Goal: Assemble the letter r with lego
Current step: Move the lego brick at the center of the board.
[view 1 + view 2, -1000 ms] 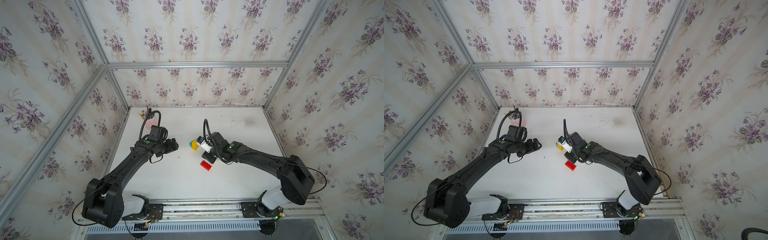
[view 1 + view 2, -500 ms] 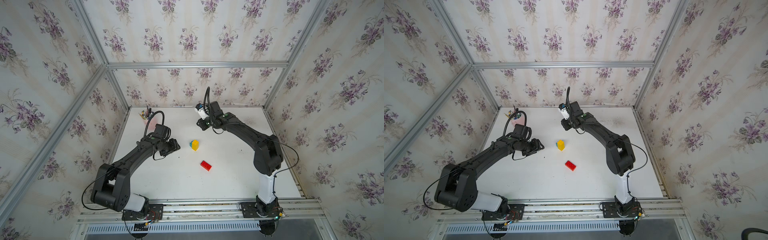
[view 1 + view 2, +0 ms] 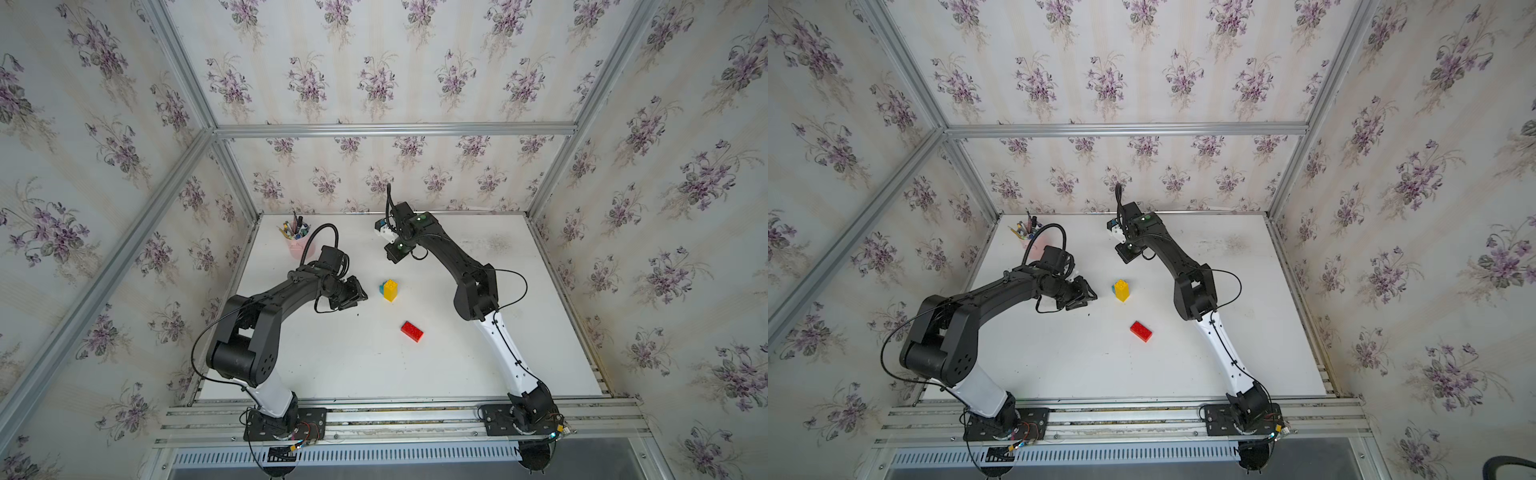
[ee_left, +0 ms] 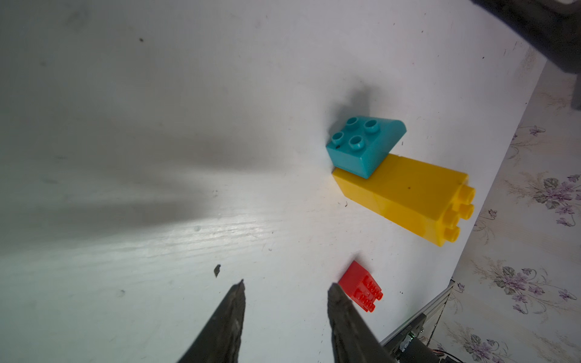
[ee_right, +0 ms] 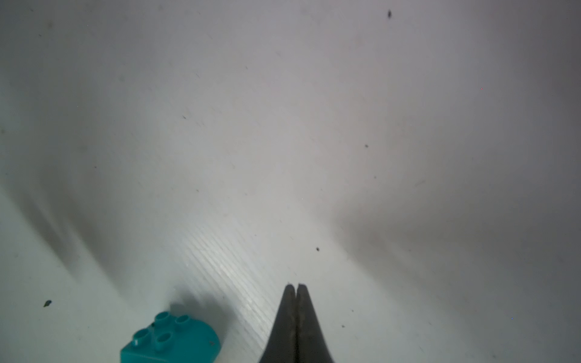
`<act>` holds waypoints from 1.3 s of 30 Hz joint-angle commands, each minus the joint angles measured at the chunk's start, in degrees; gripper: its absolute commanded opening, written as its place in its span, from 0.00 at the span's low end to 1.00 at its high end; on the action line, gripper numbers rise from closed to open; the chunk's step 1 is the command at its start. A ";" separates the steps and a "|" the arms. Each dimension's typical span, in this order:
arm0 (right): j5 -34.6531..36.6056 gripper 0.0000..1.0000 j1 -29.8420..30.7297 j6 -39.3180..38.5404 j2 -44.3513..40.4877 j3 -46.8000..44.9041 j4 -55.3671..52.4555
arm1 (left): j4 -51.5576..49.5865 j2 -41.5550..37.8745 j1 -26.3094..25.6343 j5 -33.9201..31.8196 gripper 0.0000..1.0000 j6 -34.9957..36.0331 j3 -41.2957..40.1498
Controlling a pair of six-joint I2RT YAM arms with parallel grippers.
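The loose red brick (image 3: 412, 331) lies flat on the table (image 3: 478, 353) (long axis slanting across it), base-side of the yellow bar (image 3: 390, 291) and teal brick (image 3: 381, 286), and probably nearer the part-open, empty left gripper (image 4: 287, 283) than the raised right gripper (image 5: 296, 285), which is pinched closed on nothing.

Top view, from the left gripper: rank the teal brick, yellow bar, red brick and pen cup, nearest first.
1. teal brick, on the bar's side facing the left gripper.
2. yellow bar, right beyond it.
3. red brick, apart, toward the front.
4. pink pen cup, back left corner.
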 commanded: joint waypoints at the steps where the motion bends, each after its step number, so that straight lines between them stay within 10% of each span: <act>1: -0.45 0.04 -0.93 0.63 0.19 1.09 -3.24 | 0.82 0.47 0.00 0.51 0.47 0.33 0.56; 29: -19.83 0.00 4.11 -6.66 -0.75 -2.82 -11.99 | -0.82 -5.02 0.27 -2.47 0.49 0.25 -3.40; 39: -10.10 0.00 -0.41 -1.64 -8.50 -2.77 -4.46 | -4.86 -6.16 1.23 -5.28 0.66 1.40 0.20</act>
